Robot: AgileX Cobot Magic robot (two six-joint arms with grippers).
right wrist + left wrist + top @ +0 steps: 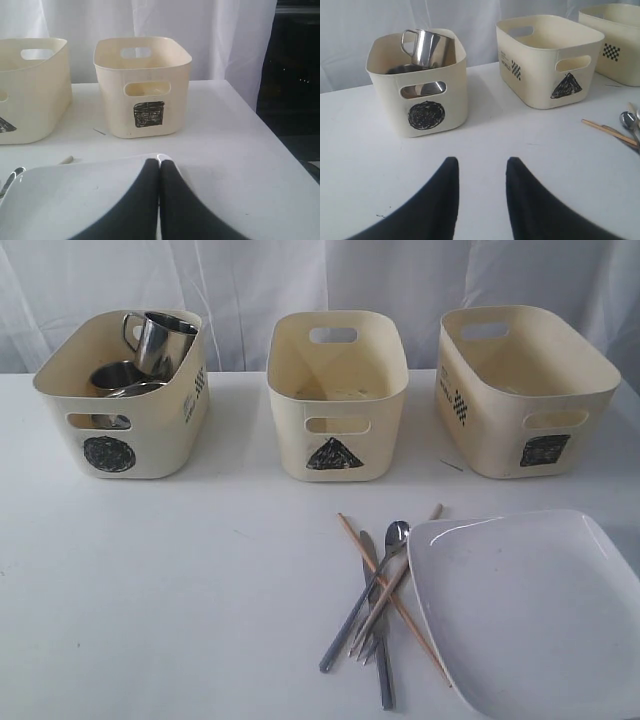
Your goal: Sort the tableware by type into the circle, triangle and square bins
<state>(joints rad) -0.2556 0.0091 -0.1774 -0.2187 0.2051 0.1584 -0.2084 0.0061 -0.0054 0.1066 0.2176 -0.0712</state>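
The circle bin at the left holds a steel mug on top of other steel vessels. The triangle bin and the square bin look empty from here. A spoon, a knife, a fork and chopsticks lie crossed in a heap beside the large white plate. My left gripper is open over bare table in front of the circle bin. My right gripper is shut and empty, held back on the near side of the plate. Neither arm shows in the exterior view.
A white curtain hangs behind the white table. The table's right edge runs close beside the square bin, with dark space beyond it. A small dark sliver lies between the triangle and square bins.
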